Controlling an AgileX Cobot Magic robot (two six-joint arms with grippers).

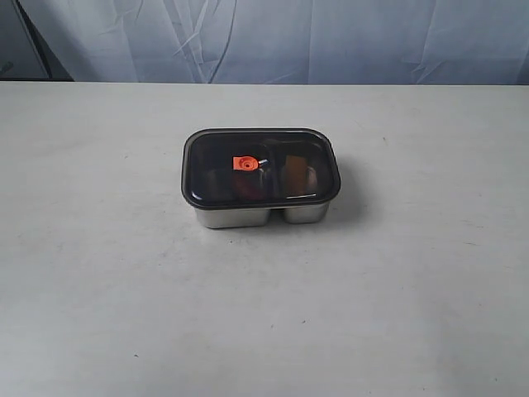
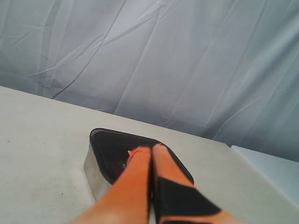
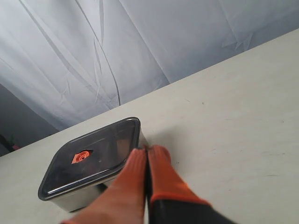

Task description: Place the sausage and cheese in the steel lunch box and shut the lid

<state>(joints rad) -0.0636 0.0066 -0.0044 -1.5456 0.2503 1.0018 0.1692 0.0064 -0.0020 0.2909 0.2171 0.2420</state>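
The steel lunch box (image 1: 235, 217) sat on the desk (image 1: 99, 289) with the lid (image 1: 216, 165) laid flat over it, covering both of its 2 compartments. Through the dark lid a dim red shape, the sausage (image 1: 246, 185), showed in the compartment just below the lid's orange tab (image 1: 245, 163). A brownish-orange shape, the cheese (image 1: 296, 174), lay in the other compartment, across the divider from the sausage. The lid's edges lined up with the box's rim all round. Whether the seal was fully pressed home was hard to tell through the smoky plastic, though it looked seated.

The left pincer (image 2: 152, 151) had its 2 orange fingers pressed together and held nothing. The right pincer (image 3: 147, 151) was likewise closed tight and empty. Each wrist view looked toward the box from its own side. Neither arm showed in the exterior view, so both stood back from the box and touched nothing.

By this layout the loading and the closing step looked done, and the task seemed at its end. If anything were called for next, it would be a light downward press on the lid's corners to confirm the fit, with the box kept from sliding on the desk.
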